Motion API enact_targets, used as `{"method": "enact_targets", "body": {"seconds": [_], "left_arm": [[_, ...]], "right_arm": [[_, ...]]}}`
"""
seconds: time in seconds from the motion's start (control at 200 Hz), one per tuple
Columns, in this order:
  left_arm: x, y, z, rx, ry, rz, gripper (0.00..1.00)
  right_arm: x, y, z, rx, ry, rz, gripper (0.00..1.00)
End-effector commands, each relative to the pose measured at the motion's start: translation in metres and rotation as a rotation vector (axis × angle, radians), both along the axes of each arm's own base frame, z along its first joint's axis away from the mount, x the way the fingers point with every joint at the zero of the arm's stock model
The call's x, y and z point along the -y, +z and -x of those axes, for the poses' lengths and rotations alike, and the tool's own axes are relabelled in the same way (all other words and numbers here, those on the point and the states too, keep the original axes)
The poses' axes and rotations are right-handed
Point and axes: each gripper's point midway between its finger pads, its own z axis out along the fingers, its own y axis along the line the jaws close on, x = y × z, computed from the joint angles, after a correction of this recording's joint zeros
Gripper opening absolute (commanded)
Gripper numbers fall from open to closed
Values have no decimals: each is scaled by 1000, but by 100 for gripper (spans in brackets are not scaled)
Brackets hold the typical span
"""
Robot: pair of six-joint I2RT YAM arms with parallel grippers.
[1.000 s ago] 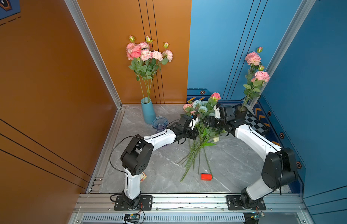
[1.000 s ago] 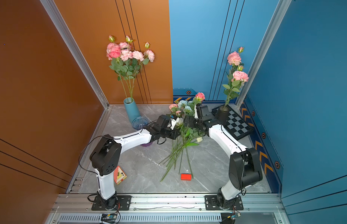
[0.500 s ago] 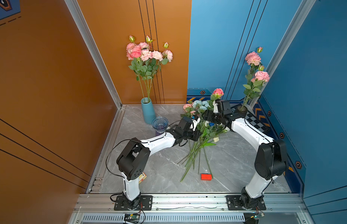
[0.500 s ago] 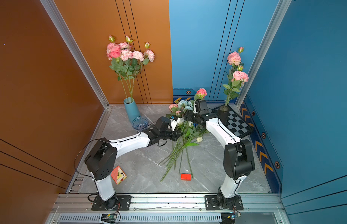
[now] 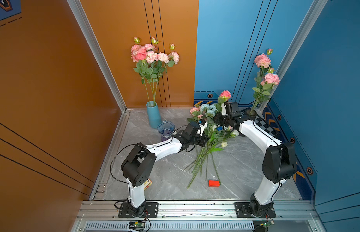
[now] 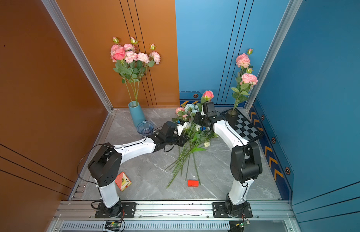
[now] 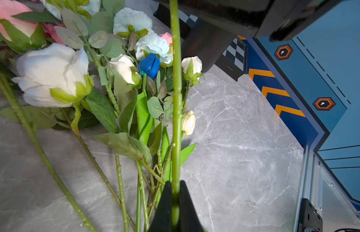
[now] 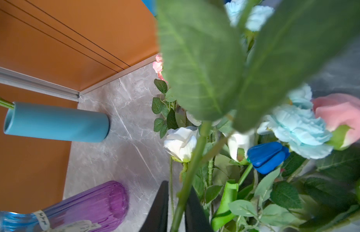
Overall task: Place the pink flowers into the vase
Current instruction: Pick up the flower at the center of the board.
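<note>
My left fingers [image 7: 187, 202] are pinched tight on one green stem [image 7: 176, 112]. My right fingers [image 8: 193, 209] have all but closed on a stem [image 8: 190, 174] higher up, under the raised pink rose [image 5: 225, 94]; it looks like the same stem. I'd confirm the right grip, then let the left go and lift clear of the pile [image 5: 209, 136] on the tabletop [image 5: 235, 164] toward the blue vase [image 5: 153, 116].

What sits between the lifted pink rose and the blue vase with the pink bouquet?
The glass vase stands just in front of the blue vase, roughly on that line. The left gripper is shut on the pink rose stem and the right gripper is still closing on it.
</note>
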Motion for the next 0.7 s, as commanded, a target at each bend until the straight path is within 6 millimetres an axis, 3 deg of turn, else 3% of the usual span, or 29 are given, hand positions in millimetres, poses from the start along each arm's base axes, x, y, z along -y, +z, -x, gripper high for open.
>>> {"method": "enact_targets", "body": {"seconds": [0.0, 0.245, 0.586, 0.696], "left_arm": [[0, 4, -2, 12, 12, 10, 0], [0, 8, -5, 17, 26, 18, 0], [0, 5, -6, 8, 23, 18, 0], [1, 4, -6, 4, 25, 19, 4]], "right_arm": [[-4, 13, -4, 31, 11, -19, 10], [-6, 6, -7, 19, 13, -20, 0], [-5, 18, -4, 42, 15, -26, 0], [-5, 24, -4, 57, 21, -27, 0]]}}
